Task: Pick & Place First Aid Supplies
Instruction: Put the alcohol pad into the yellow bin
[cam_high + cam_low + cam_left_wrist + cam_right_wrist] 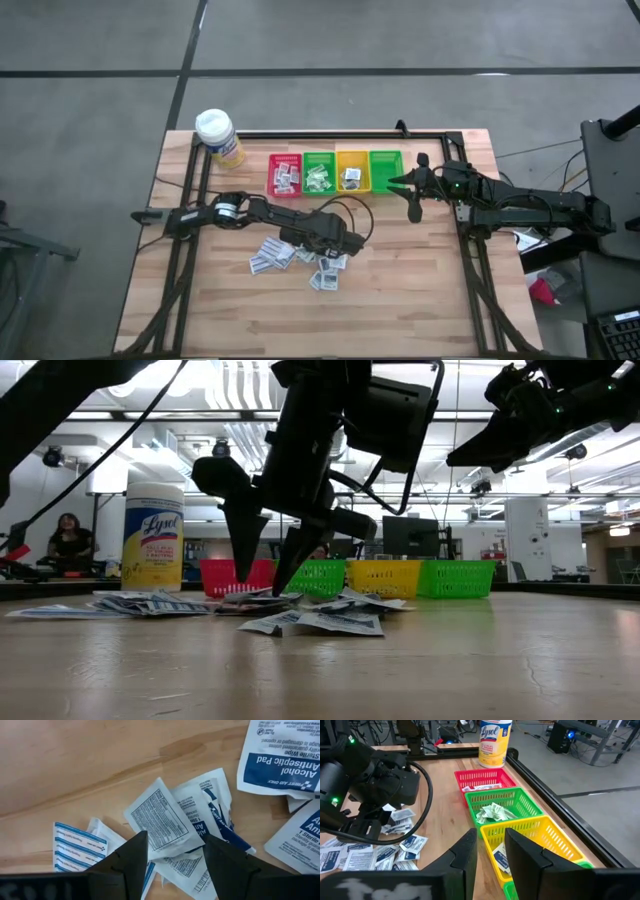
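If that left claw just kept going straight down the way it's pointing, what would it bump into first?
Most likely the white sachet with fine grey print lying on top of the sachet pile, right between the open left gripper's fingertips; exact height above it is unclear.

Left tool (345, 243) sits low over the sachet pile (295, 257), sachets crowding under both fingers. Bench (420, 300) beyond it toward the right arm is bare. Bins (335, 172) wall off the far side.

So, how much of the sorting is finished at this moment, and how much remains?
Done: the red bin, the green bin beside it and the yellow bin each hold some packets; the far green bin looks empty.
In hand: the left pincer is open, low over the packet pile, with nothing gripped. The right pincer hangs over the bins, nothing visible in it.
Left: over a dozen packets remain on the table.
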Controlling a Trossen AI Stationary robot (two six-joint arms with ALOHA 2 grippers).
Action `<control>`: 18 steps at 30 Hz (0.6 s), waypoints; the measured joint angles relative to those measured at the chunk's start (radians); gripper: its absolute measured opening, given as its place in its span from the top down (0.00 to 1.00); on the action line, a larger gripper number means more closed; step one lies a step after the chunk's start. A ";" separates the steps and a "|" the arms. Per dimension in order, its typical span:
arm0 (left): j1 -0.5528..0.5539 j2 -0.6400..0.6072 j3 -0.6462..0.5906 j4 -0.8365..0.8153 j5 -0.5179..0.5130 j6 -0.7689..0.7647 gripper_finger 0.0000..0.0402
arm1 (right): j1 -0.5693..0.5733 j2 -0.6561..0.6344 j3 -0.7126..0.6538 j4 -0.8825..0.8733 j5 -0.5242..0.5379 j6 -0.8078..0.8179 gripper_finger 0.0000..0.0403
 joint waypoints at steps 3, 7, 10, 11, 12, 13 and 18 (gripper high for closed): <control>0.000 0.000 0.000 -0.002 0.000 -0.006 0.53 | 0.000 0.000 0.000 0.000 0.000 0.000 0.77; 0.000 0.000 0.000 -0.017 -0.011 -0.009 0.53 | 0.000 0.000 0.000 0.000 0.000 0.000 0.76; 0.000 0.000 0.000 -0.029 -0.024 -0.017 0.53 | 0.000 0.000 0.000 0.000 0.000 0.000 0.75; 0.000 0.000 0.000 -0.035 -0.027 -0.018 0.53 | 0.000 0.000 0.000 0.000 0.000 0.000 0.74; 0.000 0.000 0.000 -0.041 -0.029 -0.019 0.53 | 0.000 0.000 0.000 0.000 0.000 0.000 0.74; 0.000 0.000 0.000 -0.046 -0.030 -0.019 0.53 | 0.000 0.000 0.000 0.000 0.000 0.000 0.74; 0.000 0.000 0.000 -0.047 -0.034 -0.019 0.53 | 0.000 -0.001 0.000 0.000 0.000 0.000 0.76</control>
